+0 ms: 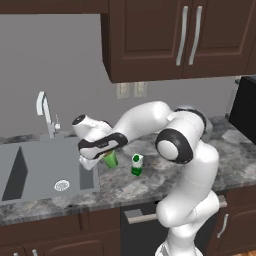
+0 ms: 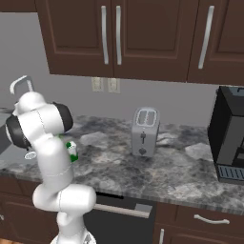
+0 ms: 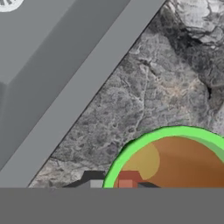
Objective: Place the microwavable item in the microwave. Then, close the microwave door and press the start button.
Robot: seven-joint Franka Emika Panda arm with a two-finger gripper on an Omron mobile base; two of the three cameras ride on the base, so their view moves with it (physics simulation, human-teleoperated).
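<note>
The small bright green cup (image 1: 111,160) stands on the stone counter just right of the sink. In the hand view its green rim (image 3: 144,141) curves round brown liquid at the lower right. My gripper (image 1: 106,153) reaches down onto the cup from the left. One fingertip (image 3: 93,182) sits outside the rim and the other (image 3: 127,180) inside it, with the jaws shut on the cup's edge. The microwave and its door are out of view.
A white carton with green base and cap (image 1: 137,164) stands right of the cup. The grey sink (image 1: 45,170) with its faucet (image 1: 46,111) lies to the left. A toaster (image 2: 145,132) and a black appliance (image 2: 228,138) stand farther right on the counter. Dark cabinets (image 1: 165,40) hang overhead.
</note>
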